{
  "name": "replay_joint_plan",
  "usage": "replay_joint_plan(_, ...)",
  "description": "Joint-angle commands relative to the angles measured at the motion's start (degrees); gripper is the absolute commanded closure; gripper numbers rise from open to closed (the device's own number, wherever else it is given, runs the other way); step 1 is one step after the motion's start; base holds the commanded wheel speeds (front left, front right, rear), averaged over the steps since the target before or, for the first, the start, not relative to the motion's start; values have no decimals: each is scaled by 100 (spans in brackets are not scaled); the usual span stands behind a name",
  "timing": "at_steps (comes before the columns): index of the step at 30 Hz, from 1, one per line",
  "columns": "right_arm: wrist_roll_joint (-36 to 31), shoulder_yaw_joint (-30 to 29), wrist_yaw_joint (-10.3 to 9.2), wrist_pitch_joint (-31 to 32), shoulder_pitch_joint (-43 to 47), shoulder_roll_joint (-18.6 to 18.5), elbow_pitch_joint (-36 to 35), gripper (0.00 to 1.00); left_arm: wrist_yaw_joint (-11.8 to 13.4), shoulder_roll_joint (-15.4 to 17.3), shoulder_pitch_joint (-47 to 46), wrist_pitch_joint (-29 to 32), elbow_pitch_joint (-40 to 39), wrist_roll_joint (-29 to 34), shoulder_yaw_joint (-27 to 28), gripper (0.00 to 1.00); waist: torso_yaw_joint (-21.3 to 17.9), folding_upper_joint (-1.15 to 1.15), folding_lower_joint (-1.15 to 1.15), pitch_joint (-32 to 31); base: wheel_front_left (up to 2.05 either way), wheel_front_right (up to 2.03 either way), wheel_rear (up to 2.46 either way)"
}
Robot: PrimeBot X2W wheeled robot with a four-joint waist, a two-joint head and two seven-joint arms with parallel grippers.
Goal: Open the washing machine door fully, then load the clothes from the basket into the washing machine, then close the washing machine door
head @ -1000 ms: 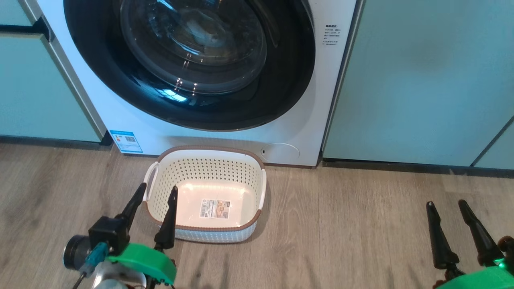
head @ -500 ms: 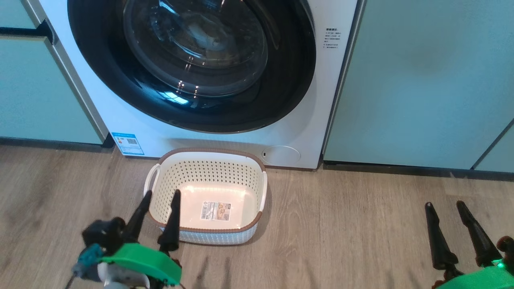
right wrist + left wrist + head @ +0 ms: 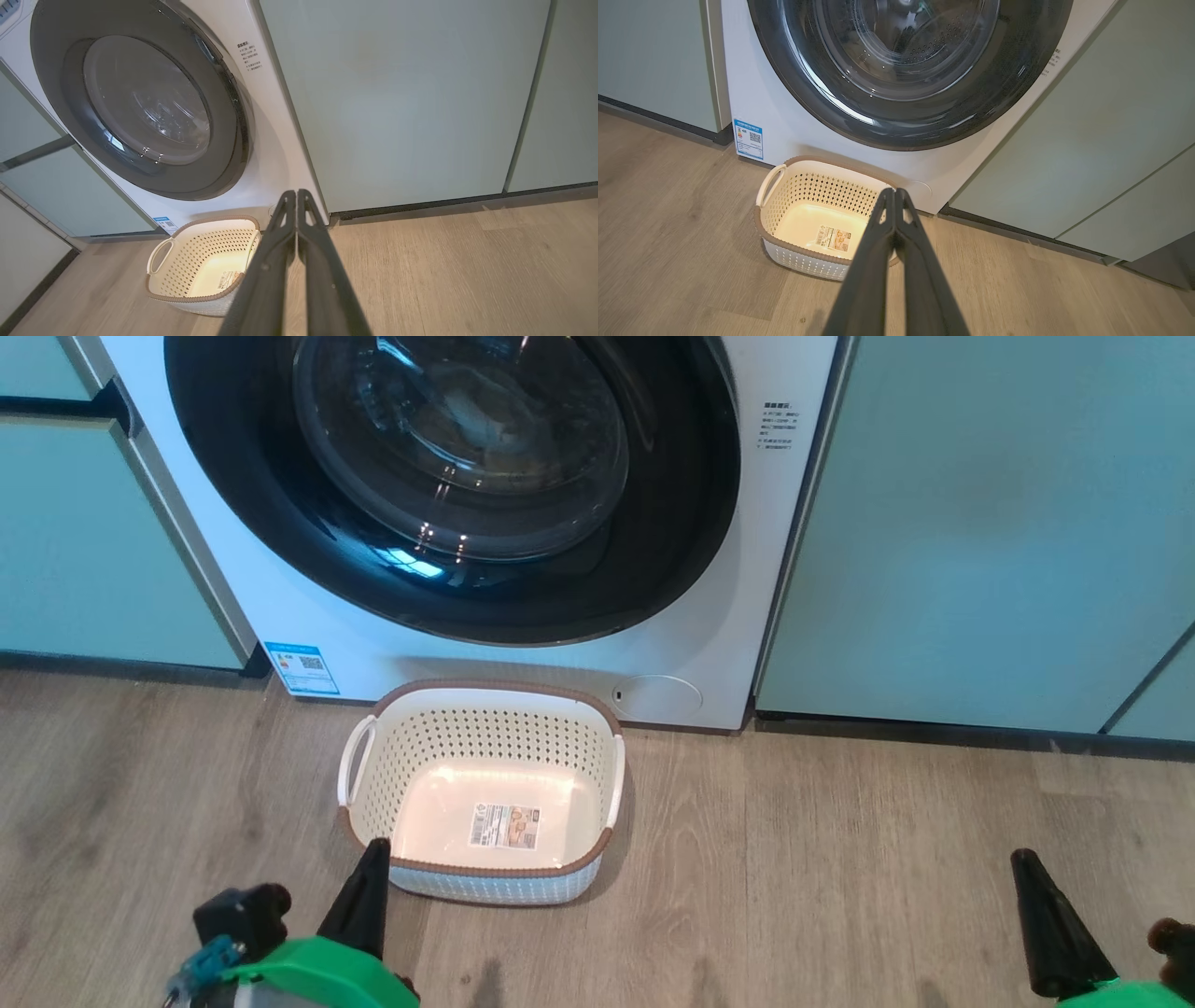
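The white washing machine (image 3: 709,625) fills the top of the head view. Its round glossy black door (image 3: 667,523) lies shut against the front. A dim pale shape (image 3: 471,415) shows behind the glass; I cannot tell what it is. No clothes lie in the cream basket (image 3: 495,689), which stands on the floor just before the machine with just its label sticker inside. My left gripper (image 3: 375,847) is shut, just outside the basket's near left corner. My right gripper (image 3: 1023,857) is shut over bare floor far to the right. Both wrist views show the fingertips pressed together (image 3: 894,191) (image 3: 296,192).
Pale green cabinets flank the machine on the left (image 3: 84,541) and right (image 3: 980,523). A blue energy label (image 3: 301,667) and round service flap (image 3: 658,695) sit low on the machine. Wood floor (image 3: 803,859) stretches open between the basket and my right gripper.
Both grippers have gone from open to shut. Both have drawn back toward the bottom of the head view, the left one leaving the basket's rim. The camera has shifted slightly.
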Motion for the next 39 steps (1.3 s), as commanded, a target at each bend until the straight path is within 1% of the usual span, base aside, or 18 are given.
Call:
replay_joint_plan(1, 153, 2, -2, 48, -221, -55, -151, 100, -25, 21, -269, 20, -150, -119, 71, 100, 4, 0, 0, 0, 0, 0, 0)
replay_joint_plan(39, 2711, -28, -9, 324, -665, -156, 288, 100, -118, -38, -580, 533, 109, -2344, 341, 100, 142, 0, 0, -6, 0, 0, 0)
